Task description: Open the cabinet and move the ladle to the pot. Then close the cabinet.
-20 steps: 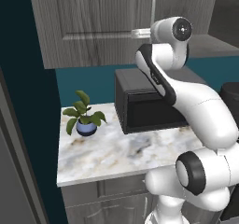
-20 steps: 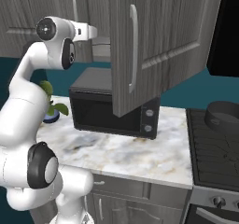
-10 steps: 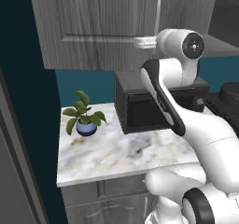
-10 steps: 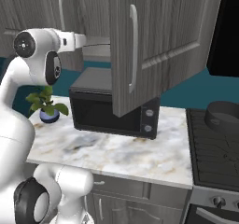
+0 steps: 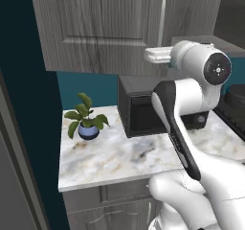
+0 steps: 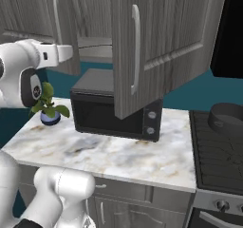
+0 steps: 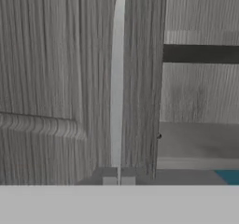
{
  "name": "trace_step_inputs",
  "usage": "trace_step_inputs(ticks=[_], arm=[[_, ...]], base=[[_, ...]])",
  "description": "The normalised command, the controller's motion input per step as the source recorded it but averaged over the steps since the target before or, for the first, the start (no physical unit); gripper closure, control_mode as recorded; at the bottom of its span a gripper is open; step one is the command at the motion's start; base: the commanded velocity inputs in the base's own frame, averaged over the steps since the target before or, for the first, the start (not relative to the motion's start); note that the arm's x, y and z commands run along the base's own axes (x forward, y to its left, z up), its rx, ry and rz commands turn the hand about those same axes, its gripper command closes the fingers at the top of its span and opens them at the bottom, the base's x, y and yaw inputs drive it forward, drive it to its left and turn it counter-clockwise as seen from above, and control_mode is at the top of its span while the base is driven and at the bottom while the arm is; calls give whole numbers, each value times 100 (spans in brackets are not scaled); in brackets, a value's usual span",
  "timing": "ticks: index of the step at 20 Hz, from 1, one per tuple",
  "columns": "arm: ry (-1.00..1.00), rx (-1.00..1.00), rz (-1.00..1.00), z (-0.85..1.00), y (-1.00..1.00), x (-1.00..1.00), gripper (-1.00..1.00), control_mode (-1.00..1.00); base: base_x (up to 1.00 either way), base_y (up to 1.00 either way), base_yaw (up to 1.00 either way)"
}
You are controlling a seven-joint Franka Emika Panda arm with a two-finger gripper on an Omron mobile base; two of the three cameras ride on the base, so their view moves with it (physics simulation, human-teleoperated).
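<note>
Clearly, down and to the left of the gripper point(image 7: 118, 177), a potted plant point(image 5: 86, 121) is sitting on the counter point(image 5: 119, 162); directly ahead of the fingertips, the cabinet point(image 5: 95, 28) is showing its left door partly open, and the bar handle point(image 7: 116, 78) is rising straight up from just above the tips; the jaws are sitting pressed together, and whether they are pinching the bar's lower end I cannot tell; the handle is running vertically, its long axis parallel to the door's free edge, so a grasp across the bar near its lower end is looking best, with a pull outward along the hinge arc; the bar is looking stiff, smooth and likely slippery, the door rigid and fairly light to swing; to the gripper's right, the second door point(image 6: 161, 42) is hanging open over the microwave point(image 6: 114, 113); well off to the right and lower, the pot point(image 6: 228, 118) is resting on the stove point(image 6: 213, 156).
</note>
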Motion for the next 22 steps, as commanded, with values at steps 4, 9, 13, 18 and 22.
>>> trace_step_inputs(ticks=[4, 9, 13, 18, 22], arm=[[0, 0, -4, 10, 0, -99, 100, -100], [1, 0, -6, 12, 0, -90, 100, -100], [7, 0, -2, 14, -14, -39, 100, -100], [4, 0, 1, 1, -30, -5, 100, -100], [7, 4, 8, 0, -42, 12, 100, -100]], base=[[0, 0, 0], [0, 0, 0], [0, 0, 0], [0, 0, 0], [0, 0, 0]])
